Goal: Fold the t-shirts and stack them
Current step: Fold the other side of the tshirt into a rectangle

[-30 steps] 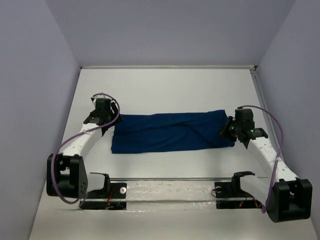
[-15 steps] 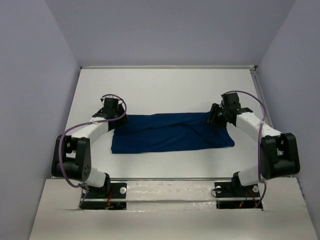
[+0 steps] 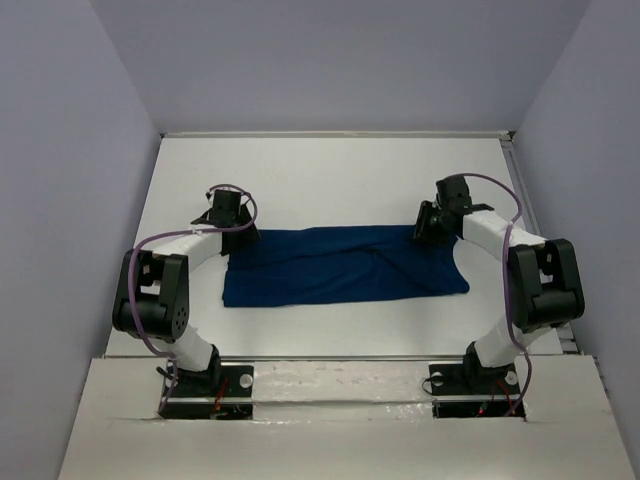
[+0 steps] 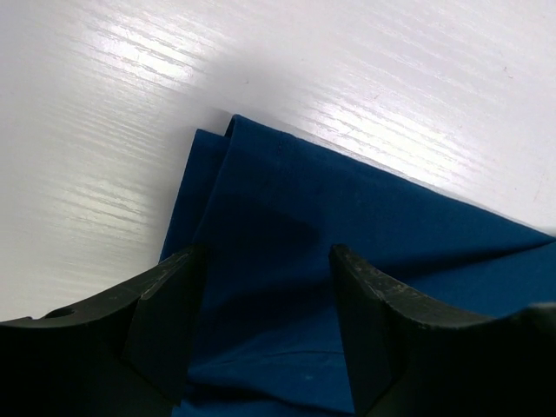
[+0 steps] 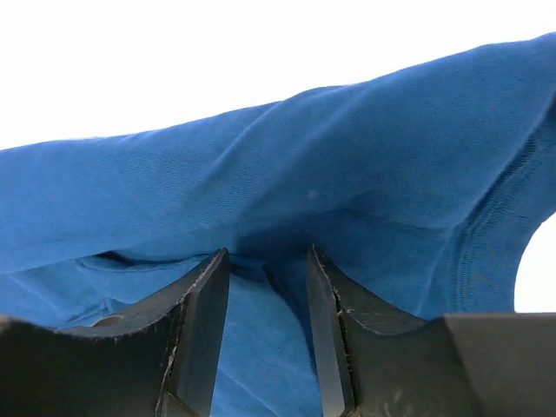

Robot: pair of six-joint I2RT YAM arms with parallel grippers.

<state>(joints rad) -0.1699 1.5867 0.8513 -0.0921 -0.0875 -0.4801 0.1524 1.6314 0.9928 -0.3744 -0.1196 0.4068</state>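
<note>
The t-shirt [image 3: 345,264] lies spread across the middle of the table [image 3: 330,170], its long side running left to right, with bare table before it, behind it and at both ends. The left gripper [image 3: 232,222] stands over the shirt's far left corner and the right gripper [image 3: 428,225] over its far right corner, one at each end of the rear edge. Under the left gripper the corner reaches just past the fingertips.

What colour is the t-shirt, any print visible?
Plain dark navy blue t-shirt, no print showing; clearest in the left wrist view.
</note>
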